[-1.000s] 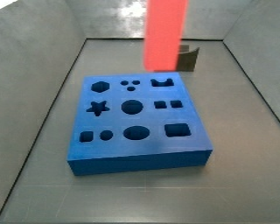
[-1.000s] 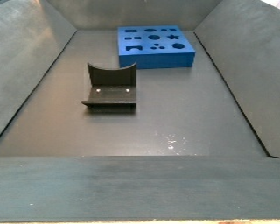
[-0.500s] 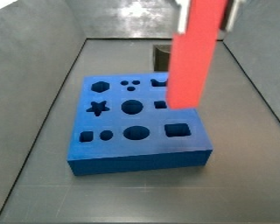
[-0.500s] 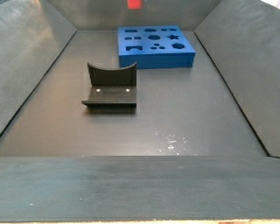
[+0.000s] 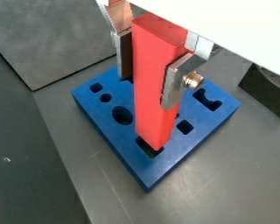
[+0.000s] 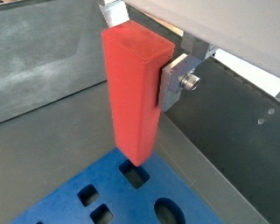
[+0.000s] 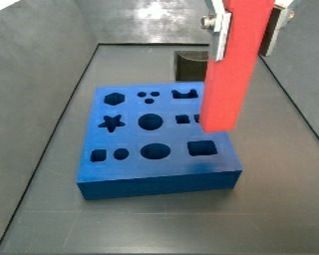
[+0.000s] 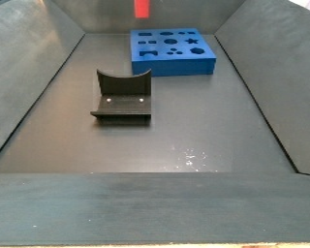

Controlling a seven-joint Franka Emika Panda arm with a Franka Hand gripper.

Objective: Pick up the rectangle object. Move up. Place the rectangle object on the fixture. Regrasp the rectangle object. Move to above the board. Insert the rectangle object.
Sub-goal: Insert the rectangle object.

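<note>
My gripper is shut on the rectangle object, a red-orange bar that hangs upright from the fingers. In both wrist views the silver fingers clamp the bar near its upper end. Its lower end hovers just above a rectangular cutout near a corner of the blue board. The board lies on the bin floor in both side views. Only the bar's tip shows at the top edge of a side view.
The dark fixture stands on the floor apart from the board, and partly shows behind the bar. Grey sloping bin walls enclose the floor. The board has several other cutouts.
The gripper has carried the bar a short way sideways to over the board's right side and lowered it toward the board.
</note>
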